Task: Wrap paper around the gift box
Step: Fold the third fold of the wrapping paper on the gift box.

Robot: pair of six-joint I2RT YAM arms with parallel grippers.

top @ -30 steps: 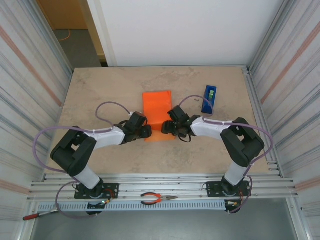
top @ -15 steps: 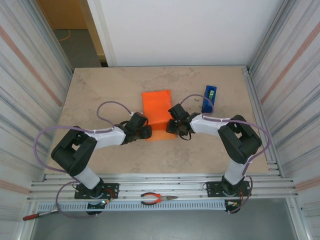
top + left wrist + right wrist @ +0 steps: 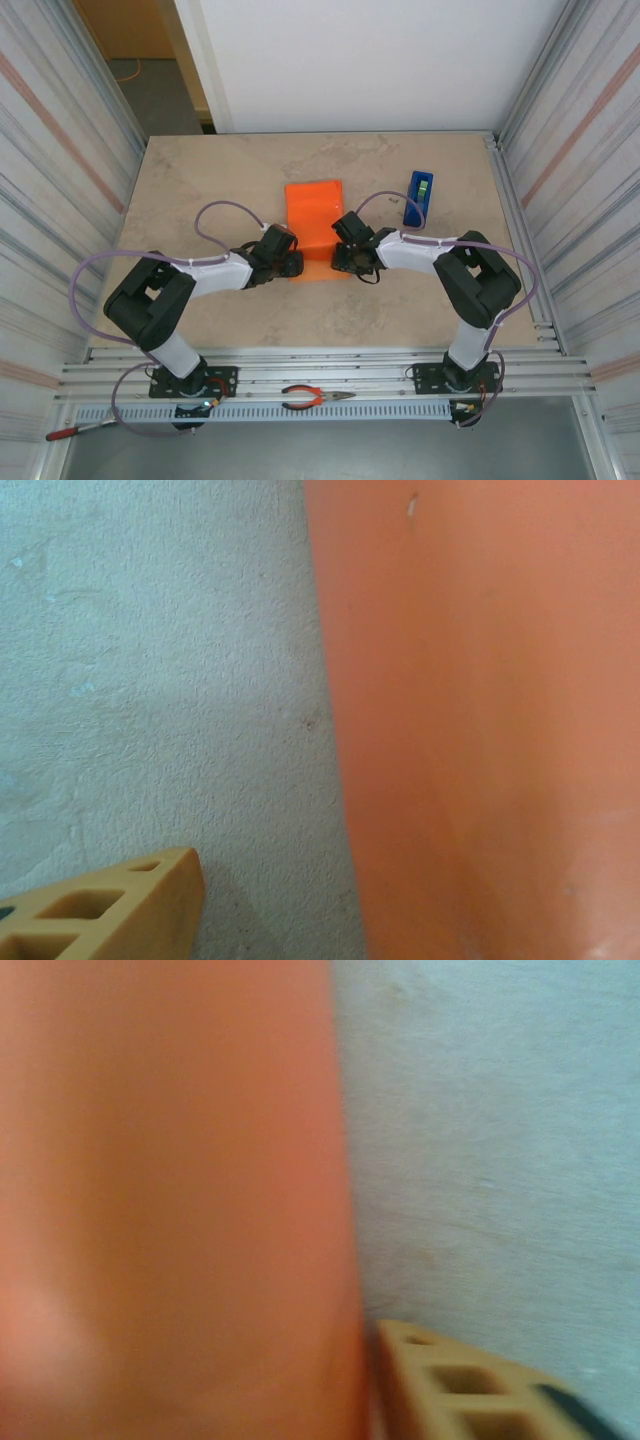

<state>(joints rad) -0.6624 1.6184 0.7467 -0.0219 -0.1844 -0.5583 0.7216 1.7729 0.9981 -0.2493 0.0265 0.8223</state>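
Left wrist feed: orange paper edge against the bare tabletop.
I saw the paper cover the right half of the frame, its left edge running top to bottom and leaning slightly rightward lower down. The pale, grainy tabletop took the left half. One tan fingertip with cut-out holes poked in at the lower left, apart from the paper's edge.

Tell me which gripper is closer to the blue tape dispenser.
Right. The right gripper is at the right edge of the paper, the side facing the blue tape dispenser; the left gripper is at its left edge, across the paper.
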